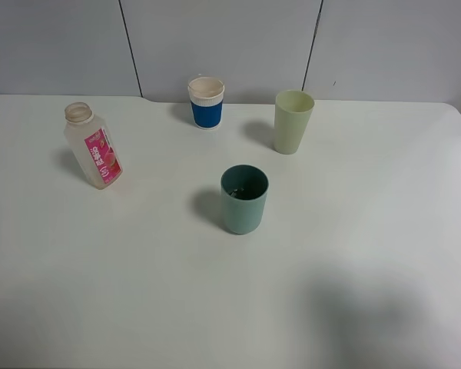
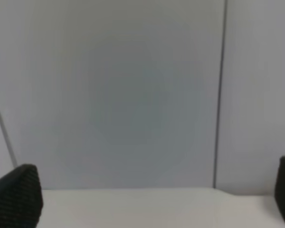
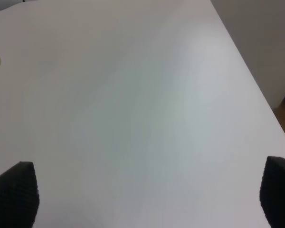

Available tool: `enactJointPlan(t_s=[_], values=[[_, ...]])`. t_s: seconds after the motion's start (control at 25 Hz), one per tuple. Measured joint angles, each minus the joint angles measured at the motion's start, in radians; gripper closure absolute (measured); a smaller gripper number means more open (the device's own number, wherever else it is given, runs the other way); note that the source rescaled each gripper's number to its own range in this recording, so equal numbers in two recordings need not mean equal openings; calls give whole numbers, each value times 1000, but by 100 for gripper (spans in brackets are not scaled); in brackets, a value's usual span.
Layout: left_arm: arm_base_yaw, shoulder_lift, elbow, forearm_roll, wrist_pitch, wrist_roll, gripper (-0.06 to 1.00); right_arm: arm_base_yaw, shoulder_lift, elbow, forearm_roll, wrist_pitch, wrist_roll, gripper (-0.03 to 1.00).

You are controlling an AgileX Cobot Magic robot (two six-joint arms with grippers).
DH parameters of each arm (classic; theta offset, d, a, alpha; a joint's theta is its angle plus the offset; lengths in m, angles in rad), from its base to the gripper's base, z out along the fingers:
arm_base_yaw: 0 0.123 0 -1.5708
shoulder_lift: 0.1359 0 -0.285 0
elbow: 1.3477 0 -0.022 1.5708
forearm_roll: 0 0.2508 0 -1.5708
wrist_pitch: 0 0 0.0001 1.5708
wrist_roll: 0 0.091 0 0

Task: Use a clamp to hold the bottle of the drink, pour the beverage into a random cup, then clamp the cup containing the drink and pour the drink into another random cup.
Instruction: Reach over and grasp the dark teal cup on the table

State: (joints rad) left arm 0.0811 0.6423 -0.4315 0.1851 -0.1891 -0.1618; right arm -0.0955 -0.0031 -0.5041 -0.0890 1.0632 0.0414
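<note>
Bottle stands upright, uncapped, at ten o'clock from the teal cup on the table; my left fingers and right fingers are spread wide, empty; my left arm seems nearer.

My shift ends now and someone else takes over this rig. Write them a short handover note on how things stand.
Tools: left tool open, empty; right tool open, empty, over bare table. Neither shows in the exterior view.
Things: bottle, uncapped, stands at the left. The blue-sleeved cup and pale green cup stand at the back, and the teal cup in the middle, nearer. All stand apart.
Done: no pour I can confirm. Something small glints inside the teal cup, too unclear to call drink.
Left: seemingly everything. Grip bottle, pour into one cup, then pour that cup into another.
</note>
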Motion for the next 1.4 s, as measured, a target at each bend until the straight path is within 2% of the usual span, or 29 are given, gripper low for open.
enactJointPlan(t_s=[0.24,0.36,0.48,0.64,0.76,0.96,1.24,1.4], values=[[0,-122,-186,-16,421,3,-5,0,0,0,0,0,0,21],[0,-175,-249,-59,609,13,-5,0,0,0,0,0,0,21],[0,-226,-294,-120,755,58,-5,0,0,0,0,0,0,21],[0,-296,-313,-215,896,152,-5,0,0,0,0,0,0,21],[0,-344,-314,-277,982,202,-5,0,0,0,0,0,0,21],[-3,-428,-298,-285,1030,216,-6,0,0,0,0,0,0,21],[-15,-541,-205,-293,1050,220,-6,0,0,0,0,0,0,21],[-32,-604,-156,-295,1115,220,-6,0,0,0,0,0,0,21]])
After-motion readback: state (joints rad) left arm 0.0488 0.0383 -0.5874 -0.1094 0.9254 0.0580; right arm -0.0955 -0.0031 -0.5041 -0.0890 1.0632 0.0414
